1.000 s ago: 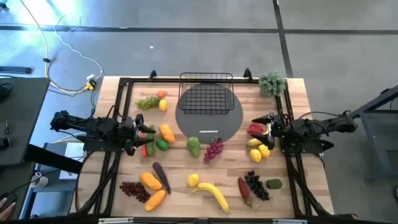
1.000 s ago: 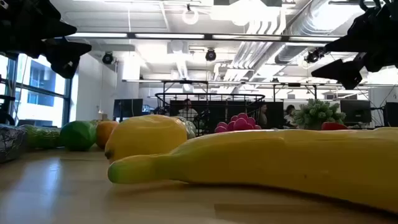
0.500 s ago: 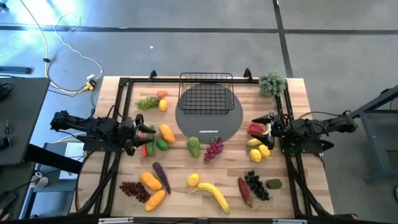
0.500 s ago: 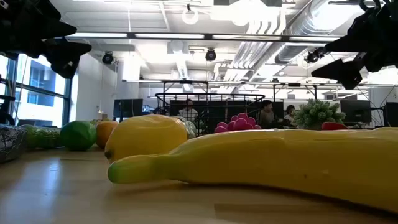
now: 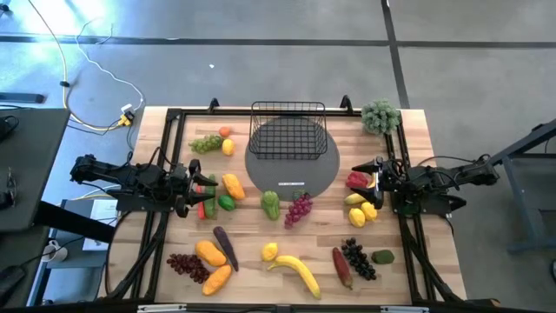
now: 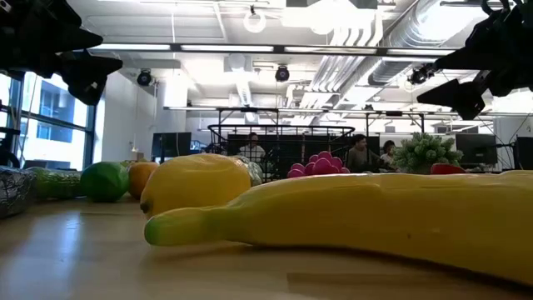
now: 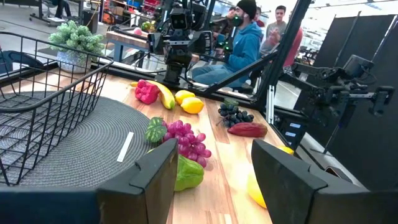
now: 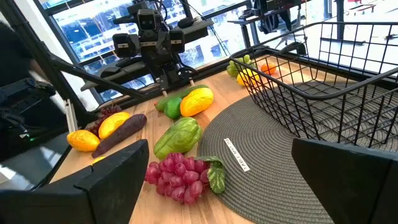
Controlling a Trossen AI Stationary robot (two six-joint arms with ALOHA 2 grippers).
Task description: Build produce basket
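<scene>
The black wire basket [image 5: 287,130] stands with its base on the far part of a round grey mat [image 5: 293,163]; it also shows in the left wrist view [image 7: 43,118] and the right wrist view [image 8: 323,74]. Produce lies scattered on the wooden table: purple grapes [image 5: 298,209], a green pepper [image 5: 271,204], a banana [image 5: 297,271], a red pepper [image 5: 358,180]. My left gripper [image 5: 195,193] hangs open above the left-hand fruit, its fingers [image 7: 155,180] with nothing between them. My right gripper [image 5: 375,179] hangs open over the right-hand fruit, also bare [image 8: 230,186]. Both are raised off the table.
A bushy grey-green plant [image 5: 380,116] stands at the far right corner. Dark grapes [image 5: 358,258], an eggplant [image 5: 225,248] and orange fruits [image 5: 211,253] lie along the near side. A black frame [image 5: 174,117] borders the table. People sit in the room beyond [image 7: 242,43].
</scene>
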